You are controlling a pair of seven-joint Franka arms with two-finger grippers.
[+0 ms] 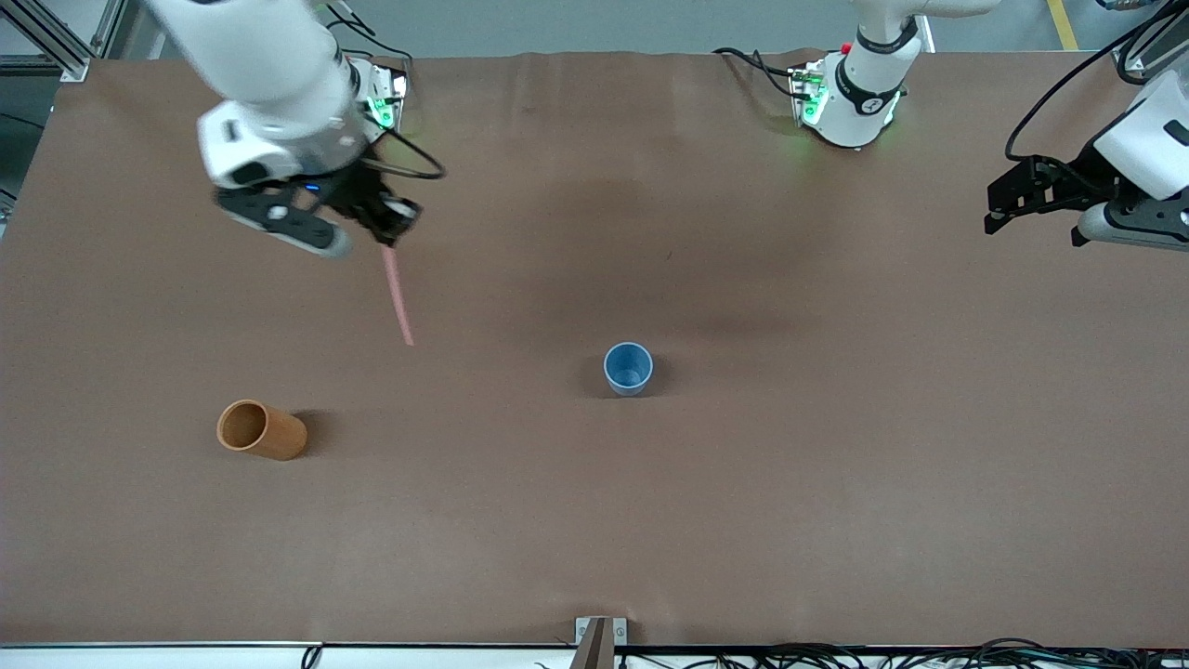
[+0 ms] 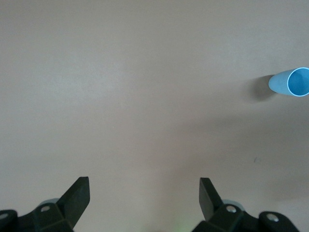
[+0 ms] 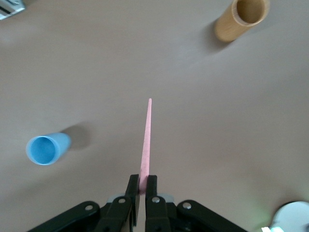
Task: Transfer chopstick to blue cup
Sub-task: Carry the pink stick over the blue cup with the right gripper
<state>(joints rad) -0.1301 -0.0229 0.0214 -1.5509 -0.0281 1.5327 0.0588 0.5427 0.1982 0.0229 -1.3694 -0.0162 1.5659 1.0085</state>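
My right gripper [image 1: 388, 238] is shut on one end of the pale pink chopstick [image 1: 398, 295], which hangs down from it in the air over the table near the right arm's end. In the right wrist view the chopstick [image 3: 146, 145] runs out from between the closed fingers [image 3: 143, 186]. The blue cup [image 1: 628, 368] stands upright near the table's middle, apart from the chopstick; it also shows in the right wrist view [image 3: 46, 149] and the left wrist view [image 2: 290, 82]. My left gripper [image 1: 999, 209] is open and empty, waiting over the left arm's end of the table.
An orange-brown cylindrical cup [image 1: 261, 429] stands toward the right arm's end, nearer the front camera than the blue cup; it shows in the right wrist view [image 3: 240, 18] too. The brown table cover [image 1: 743, 483] spans the whole surface.
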